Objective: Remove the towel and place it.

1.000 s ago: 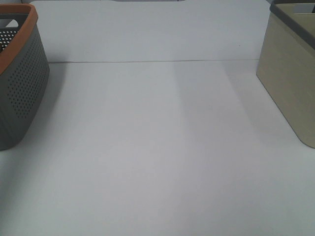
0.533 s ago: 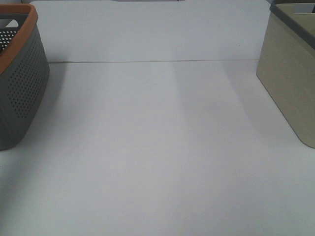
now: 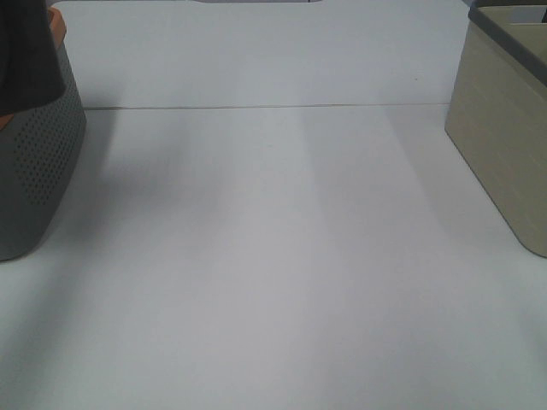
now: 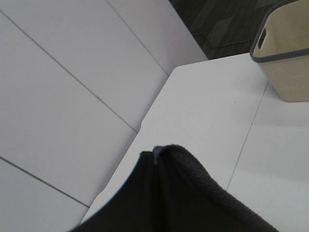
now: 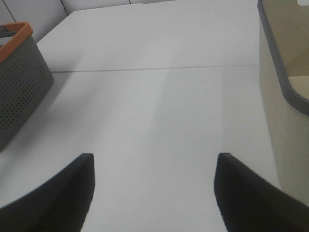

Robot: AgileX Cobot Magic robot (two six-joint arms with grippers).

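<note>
Here's the towel point(image 3: 30, 51), a dark mass at the far-left edge of the high view, sitting over the top of the grey basket point(image 3: 38, 171) and covering most of its orange rim point(image 3: 58, 24). The left wrist view shows the same cloth point(image 4: 178, 203) bunched into a peak right under the camera. The left end effector itself is buried beneath it, pressed together, and by the look of that gathered fold it's pinching the towel.

Over on the other side, the right end effector point(image 5: 154, 164) is spread wide with nothing between its two dark fingers point(image 5: 63, 193), hanging above the bare surface point(image 3: 273, 256).

The relation that matters now: the towel is at the left end effector, not away from it, and the open surface lies to its right, with the beige bin point(image 3: 504, 128) well apart at the far side. The left arm is plainly the nearer one. The frame edge cuts the cloth, so its long axis can't be called.

Against the frame half a second back, the basket's rim and perforated inside were fully in view with no cloth above them. Now the towel is up there, and a soft shadow point(image 3: 145, 171) has spread on the surface beside the basket
</note>
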